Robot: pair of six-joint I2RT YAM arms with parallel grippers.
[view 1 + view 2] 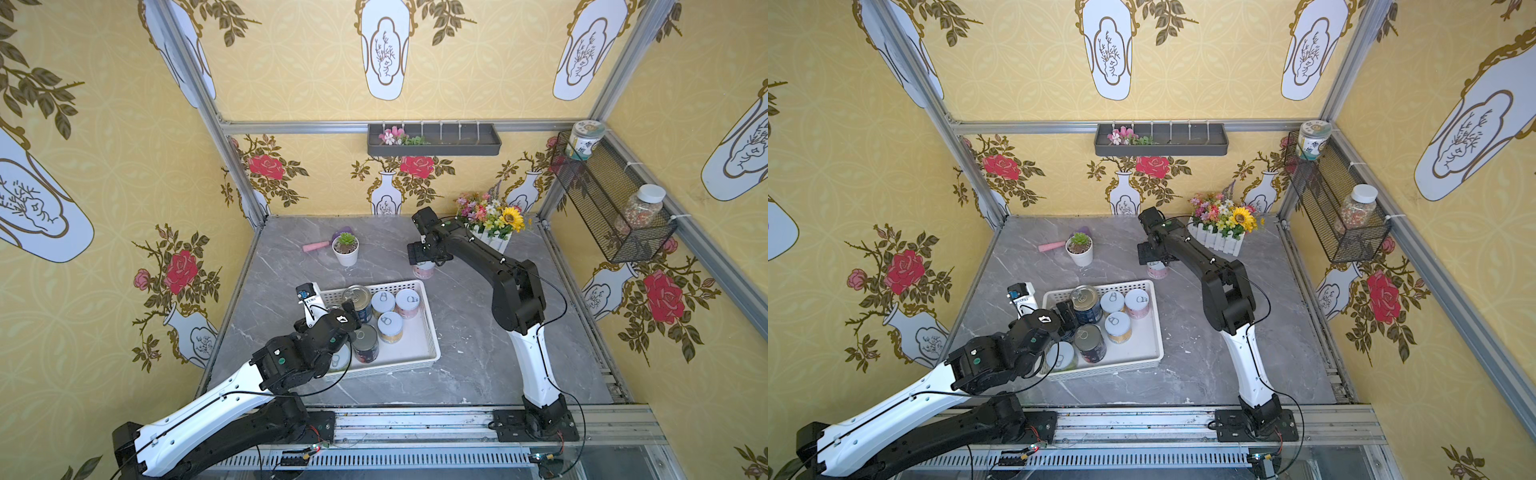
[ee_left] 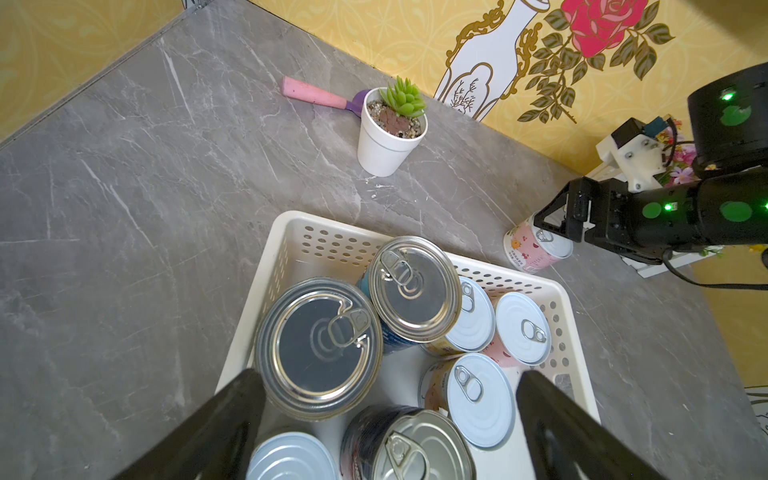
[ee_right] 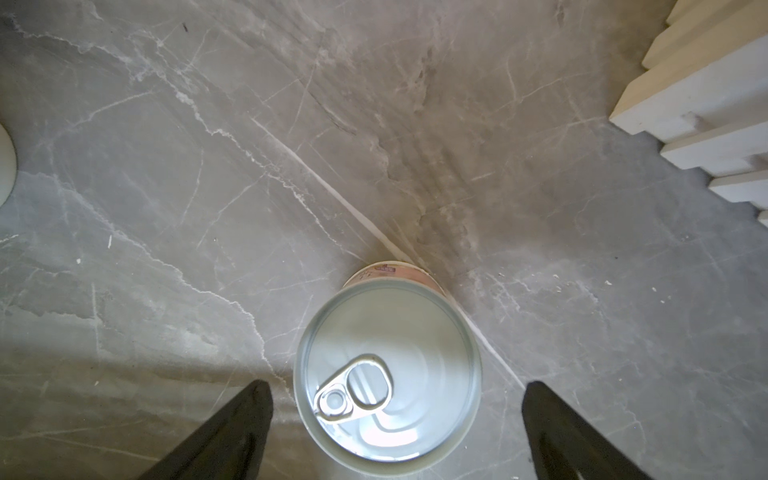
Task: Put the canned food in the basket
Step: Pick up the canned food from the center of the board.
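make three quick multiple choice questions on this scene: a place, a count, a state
1. Where is the pink can under the right gripper?
A) on the table, outside the basket
B) in the basket
C) lifted in the air

2. How many cans are in the basket?
A) five
B) seven
C) eight

3. The right gripper is:
A) shut on the pink can
B) open, straddling the pink can without touching
C) shut, empty

Answers: 1 A, it stands on the table beyond the basket's rim; 2 B, the left wrist view shows three large and four small; 3 B, gaps show on both sides of the can.
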